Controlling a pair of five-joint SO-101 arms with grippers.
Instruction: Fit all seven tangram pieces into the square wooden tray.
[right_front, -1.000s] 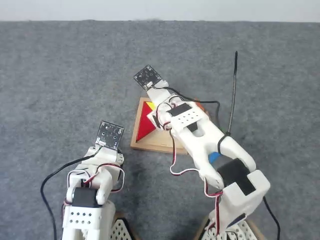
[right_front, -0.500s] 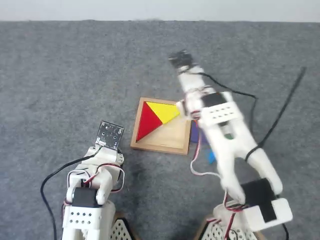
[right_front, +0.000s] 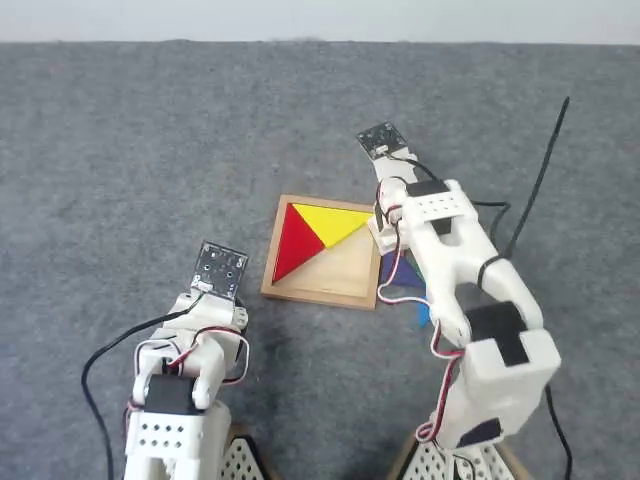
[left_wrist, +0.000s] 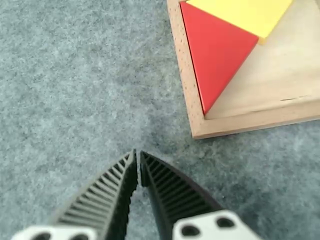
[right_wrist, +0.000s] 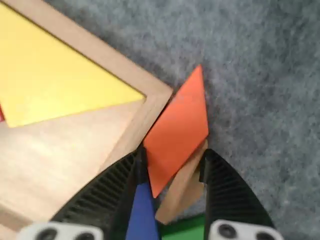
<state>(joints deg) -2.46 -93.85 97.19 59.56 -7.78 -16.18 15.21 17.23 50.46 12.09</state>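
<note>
Though hidden overhead, orange piece inside pincer

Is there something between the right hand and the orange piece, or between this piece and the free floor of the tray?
Nothing visible separates the right hand from the orange piece; its open fingers flank it. Toward the bare floor of the tray, only its raised rim, which the piece adjoins, lies between.

Grey carpet over table
</note>
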